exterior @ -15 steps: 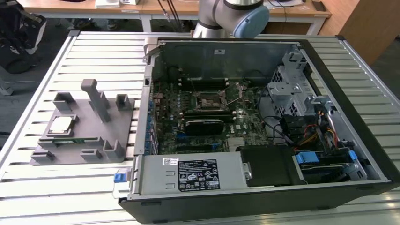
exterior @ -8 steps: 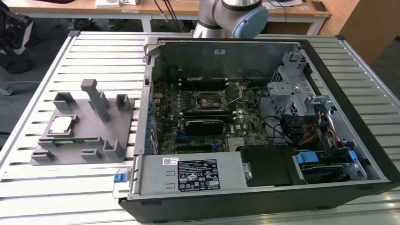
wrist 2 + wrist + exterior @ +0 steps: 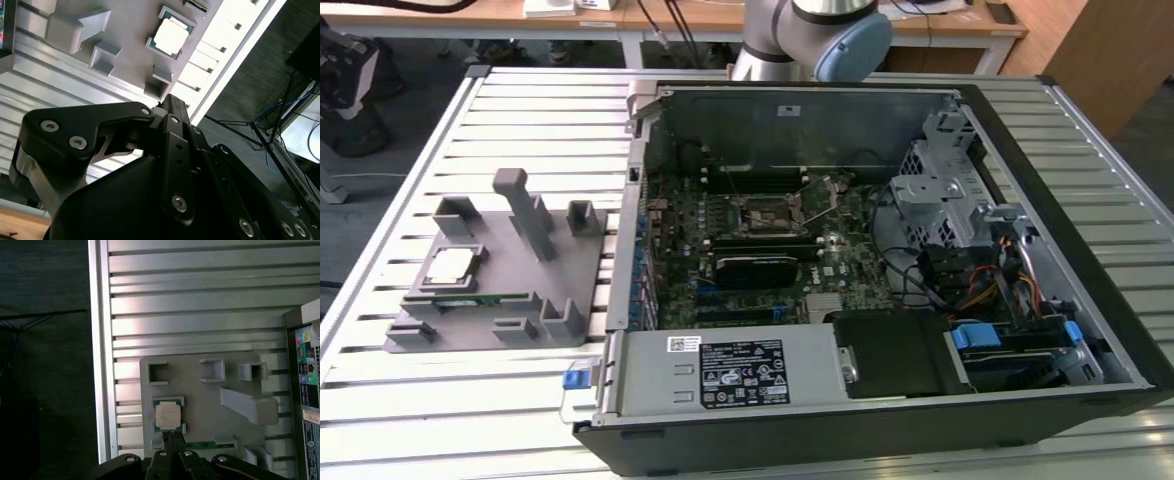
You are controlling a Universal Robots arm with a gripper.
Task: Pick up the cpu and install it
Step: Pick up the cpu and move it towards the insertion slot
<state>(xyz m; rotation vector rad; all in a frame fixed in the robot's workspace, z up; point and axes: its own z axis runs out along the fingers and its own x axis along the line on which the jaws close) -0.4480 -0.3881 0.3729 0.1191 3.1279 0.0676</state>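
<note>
Closest to me in the exterior view is the slatted metal table [image 3: 400,400]. On it lies an open computer case [image 3: 1067,330], with its grey power supply [image 3: 720,372] along the near edge.

On the exterior view's left, just beside the case, sits a grey holder tray [image 3: 494,275] with raised blocks. A green memory stick [image 3: 480,298] lies in a slot near the tray's front. Just behind it the cpu [image 3: 451,264] rests flat in its square nest, pale silver top up, untouched.

Both wrist views look down on that tray [image 3: 200,405] and the cpu [image 3: 168,415]. In the first wrist view the black gripper [image 3: 172,436] has its fingers pressed together with nothing between them. Their tips line up with the edge of the cpu's nest, beside the memory stick [image 3: 200,445]. How high they hang above it I cannot tell. The second wrist view shows the gripper [image 3: 172,100] with the cpu [image 3: 171,36] lying clear of it.

Deeper in the case lies the motherboard [image 3: 747,290], and its square socket frame [image 3: 767,212] has the lever raised. Farthest back stands a wooden-topped desk, with the robot arm [image 3: 807,35] in front of it.
</note>
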